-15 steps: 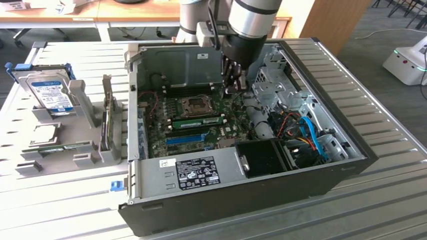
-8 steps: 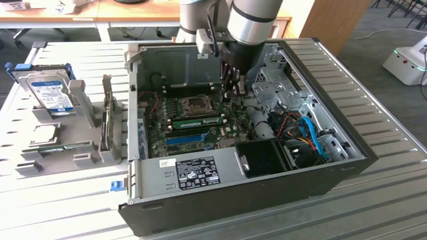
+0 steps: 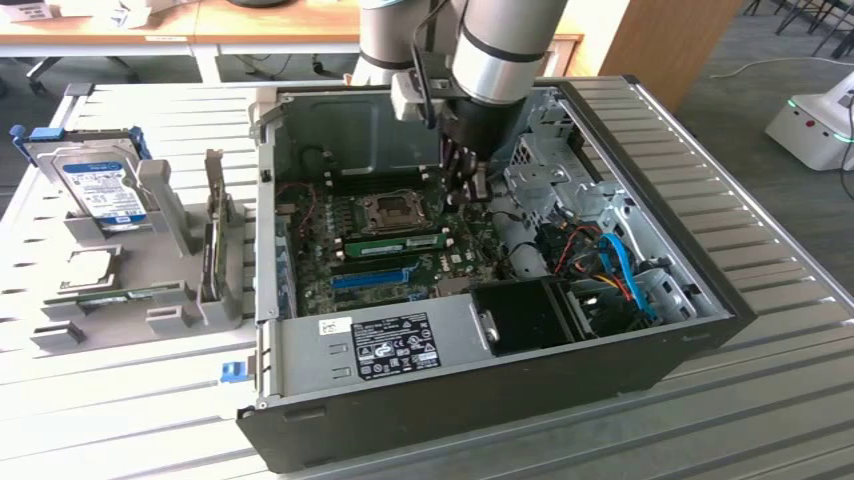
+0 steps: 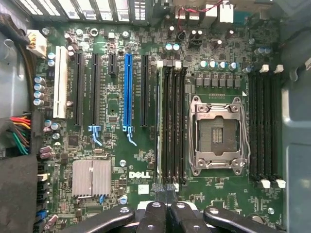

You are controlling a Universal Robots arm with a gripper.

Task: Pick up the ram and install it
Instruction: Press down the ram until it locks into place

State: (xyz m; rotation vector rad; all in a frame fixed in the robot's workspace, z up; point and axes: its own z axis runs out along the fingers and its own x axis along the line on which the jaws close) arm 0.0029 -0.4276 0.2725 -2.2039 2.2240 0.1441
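The ram (image 3: 400, 243) is a long green stick standing on edge in a memory slot beside the CPU socket (image 3: 395, 208), inside the open computer case (image 3: 641, 360). In the wrist view the ram (image 4: 158, 121) is a thin line seen edge-on along the outermost black slot, on the side away from the socket (image 4: 216, 133). My gripper (image 3: 463, 195) hangs over the motherboard just past one end of the stick. Its black fingers (image 4: 153, 216) are pressed together with nothing visible between them, so the gripper (image 4: 164, 194) is shut above that end of the slots.
A grey holder (image 3: 147, 300) at the exterior view's left carries a hard drive with a blue label (image 3: 100, 185) and an upright card (image 3: 218, 240). A blue slot strip (image 4: 128, 90), a heatsink (image 4: 91, 177), cables (image 3: 621, 270) and the case walls crowd the board.
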